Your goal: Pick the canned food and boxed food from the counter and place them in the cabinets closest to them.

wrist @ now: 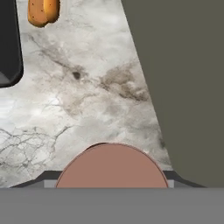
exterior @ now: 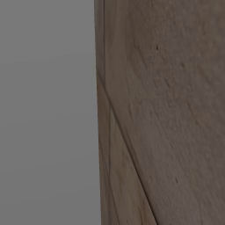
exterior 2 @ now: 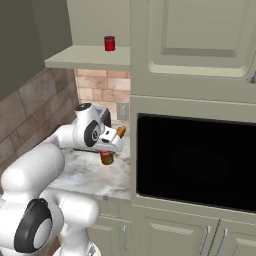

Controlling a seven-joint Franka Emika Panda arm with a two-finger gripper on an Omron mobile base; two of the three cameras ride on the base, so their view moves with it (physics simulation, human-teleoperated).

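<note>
Looking down, you have the canned food (wrist: 112, 166) upright directly under your end effector (exterior 2: 107, 156); whether it's clenched, you can't tell.

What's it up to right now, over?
Gripper low over the counter, straddling the can; grip not confirmed. Red can already on the cabinet shelf. Orange item behind, not blocking.

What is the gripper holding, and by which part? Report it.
Cannot tell: the gripper sits over the top of the canned food, fingers hidden.
</note>
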